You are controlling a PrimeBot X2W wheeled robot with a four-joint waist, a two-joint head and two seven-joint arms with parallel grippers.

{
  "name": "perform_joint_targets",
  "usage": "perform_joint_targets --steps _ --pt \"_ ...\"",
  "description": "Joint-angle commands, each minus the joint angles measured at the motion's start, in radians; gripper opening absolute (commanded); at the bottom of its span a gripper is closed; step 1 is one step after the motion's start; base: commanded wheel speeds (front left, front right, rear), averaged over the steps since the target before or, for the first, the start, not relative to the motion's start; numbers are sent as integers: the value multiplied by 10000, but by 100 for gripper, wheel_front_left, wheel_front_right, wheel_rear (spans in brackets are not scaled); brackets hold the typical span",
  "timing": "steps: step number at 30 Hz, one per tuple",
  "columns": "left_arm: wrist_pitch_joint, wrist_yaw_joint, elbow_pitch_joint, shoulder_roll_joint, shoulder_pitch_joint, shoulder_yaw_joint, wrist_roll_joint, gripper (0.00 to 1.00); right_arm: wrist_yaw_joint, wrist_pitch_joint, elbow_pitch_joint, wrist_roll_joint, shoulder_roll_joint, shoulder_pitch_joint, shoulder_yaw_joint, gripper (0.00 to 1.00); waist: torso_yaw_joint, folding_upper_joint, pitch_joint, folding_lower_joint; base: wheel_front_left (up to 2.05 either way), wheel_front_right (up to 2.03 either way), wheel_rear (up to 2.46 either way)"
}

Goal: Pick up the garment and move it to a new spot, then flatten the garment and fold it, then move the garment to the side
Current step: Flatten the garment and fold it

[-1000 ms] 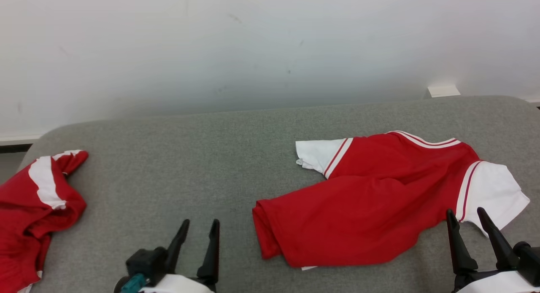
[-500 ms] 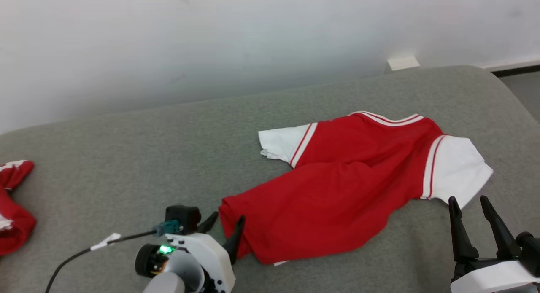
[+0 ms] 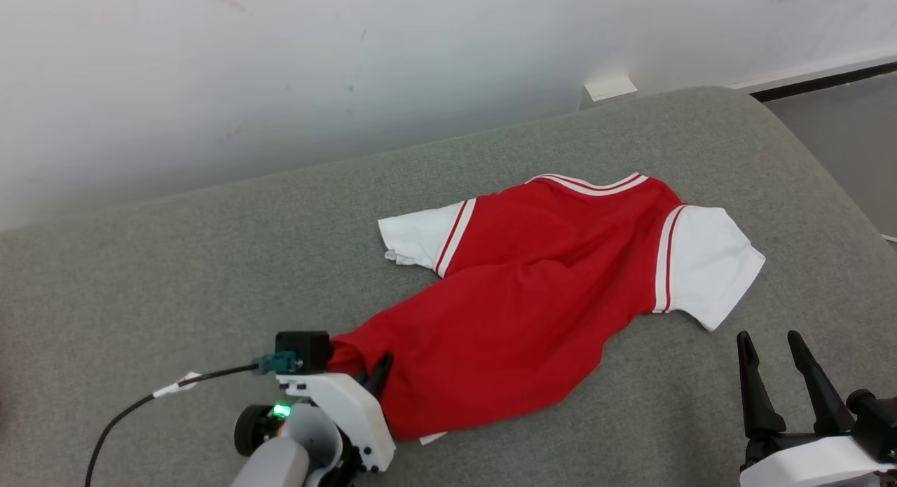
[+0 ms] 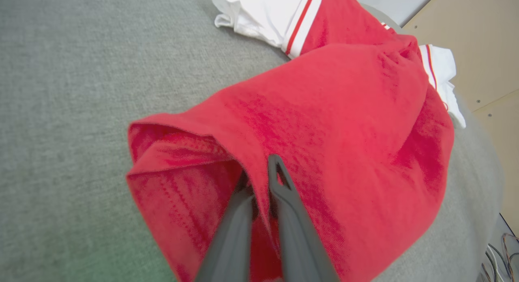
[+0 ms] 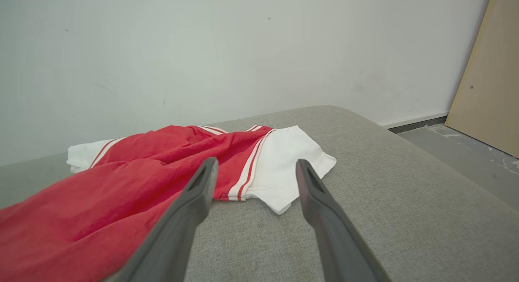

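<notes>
The head view looks down from high across the grey padded surface (image 3: 175,249) toward the wall (image 3: 280,52); the left wrist view sits close above the red garment (image 4: 344,111), facing steeply down; the right wrist view looks low and level from farther off; all share the garment.

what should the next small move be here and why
Probably raise the left gripper slightly, lifting that end of the red garment off the grey cushion. It looks shut on a fold of the cloth, while the right gripper hangs open, apart from the white sleeve.
</notes>
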Motion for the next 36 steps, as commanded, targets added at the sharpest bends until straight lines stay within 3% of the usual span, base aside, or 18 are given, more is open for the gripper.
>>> perform_joint_targets --steps 1,7,13,18,20,25,26,27,36 --pt "-231 -32 -89 87 -199 32 25 0 -20 -55 80 26 1 -82 -43 100 7 0 -26 0 0 0 0" --pt "-359 -60 -984 653 -194 456 -438 0 -20 -113 80 36 -33 95 -283 100 156 0 -250 0 0 0 0" --pt "1025 -158 -1759 1771 -926 650 -1193 0 -20 -122 -33 -30 -15 -47 -314 100 268 0 -198 0 0 0 0" --pt "2059 -166 -1137 2490 -1840 1009 -1944 0 -20 -143 -40 94 135 -338 -80 100 29 0 182 0 0 0 0" --pt "2058 -169 -649 2808 -2223 1101 -1925 0 -22 -161 23 148 188 -452 -27 100 -114 0 361 0 0 0 0" --pt "1811 -167 684 3000 -2832 1223 -2082 0 -20 -195 167 266 269 -717 144 100 -428 0 664 0 0 0 0" --pt "1864 -163 942 2987 -2900 1169 -2135 44 -22 -202 192 281 272 -745 176 100 -476 0 698 0 0 0 0" --pt "1893 -164 1123 3002 -2994 1072 -2180 100 -20 -194 227 281 280 -789 216 100 -519 0 720 0 0 0 0" --pt "934 -151 1087 3323 -3218 106 -2474 100 -20 -199 435 273 203 -758 222 100 -283 0 396 0 0 0 0"
